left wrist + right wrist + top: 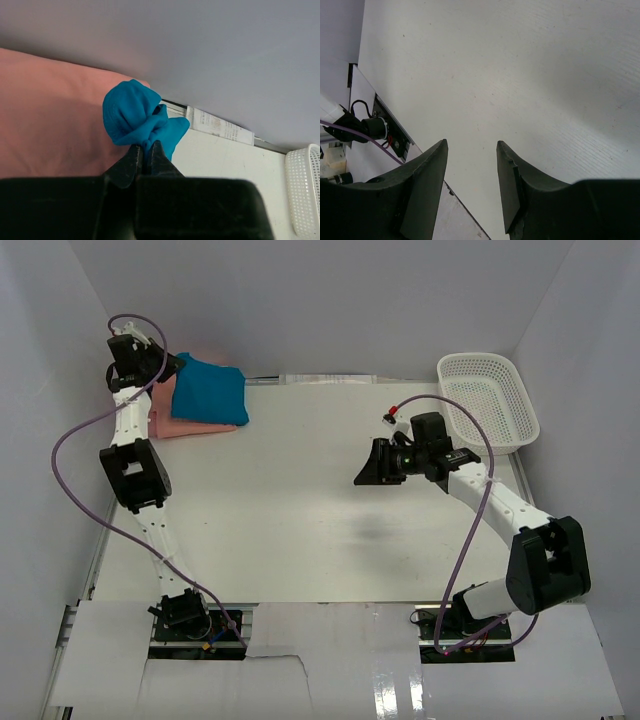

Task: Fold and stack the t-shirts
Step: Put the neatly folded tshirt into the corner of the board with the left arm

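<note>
1. Left gripper (pixel 148 148): the jaws are pinched narrow on a bunched corner of the blue t-shirt (pixel 212 390), at 10 o'clock on the table (pixel 300 510).
2. Blue t-shirt: it lies folded on top of the pink t-shirt (pixel 185 426), also at 10 o'clock. I cannot tell whether one pink layer or two lies beneath.
3. Risk, grip: only a small wad of cloth is held. In my judgement a pull toward 4 o'clock could undo the fold. It could also drag the blue t-shirt off the pink one.
4. Risk, release: if the jaws open while the corner is raised, the wad may drop creased and leave the stack uneven.
5. Edges, left side: the back wall (pixel 300 300) stands just behind the stack at 12 o'clock and the side wall (pixel 40 390) is near at 9 o'clock. There is little room to move either way. Open room lies toward 4 o'clock.
6. Table centre: bare white surface, the widest room for moving.
7. Right gripper (pixel 471 145): the jaws are part open and hold nothing. It hangs over bare table just right of the centre, well apart from the stack.
8. Basket (pixel 478 358): it sits at 2 o'clock, just behind the right wrist. A backward swing of that arm could knock it.
</note>
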You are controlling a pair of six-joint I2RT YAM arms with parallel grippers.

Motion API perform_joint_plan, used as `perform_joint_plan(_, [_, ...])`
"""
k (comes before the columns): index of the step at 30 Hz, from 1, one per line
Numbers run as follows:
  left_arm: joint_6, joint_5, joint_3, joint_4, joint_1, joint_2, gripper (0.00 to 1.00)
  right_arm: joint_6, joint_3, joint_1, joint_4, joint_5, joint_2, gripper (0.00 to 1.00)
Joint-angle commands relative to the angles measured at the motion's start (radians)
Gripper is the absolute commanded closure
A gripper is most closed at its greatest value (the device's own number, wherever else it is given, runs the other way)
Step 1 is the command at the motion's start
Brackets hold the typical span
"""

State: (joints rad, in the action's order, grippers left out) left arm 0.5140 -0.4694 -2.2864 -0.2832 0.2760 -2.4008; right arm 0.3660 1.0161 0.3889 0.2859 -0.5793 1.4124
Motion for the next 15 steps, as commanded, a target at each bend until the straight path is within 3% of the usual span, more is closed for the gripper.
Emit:
perform_joint_plan(1, [0.021, -0.006, -0.047, 0.047, 0.031, 0.031, 1.0, -0.002, -0.011, 0.016, -0.042, -0.011, 0.003, 0.5])
perform_joint_plan(15, [0.044, -0.029, -0.035, 0.064, 0.068, 0.052, 1.0, 0.001, -0.004, 0.033, -0.05, -0.008, 0.031, 0.5])
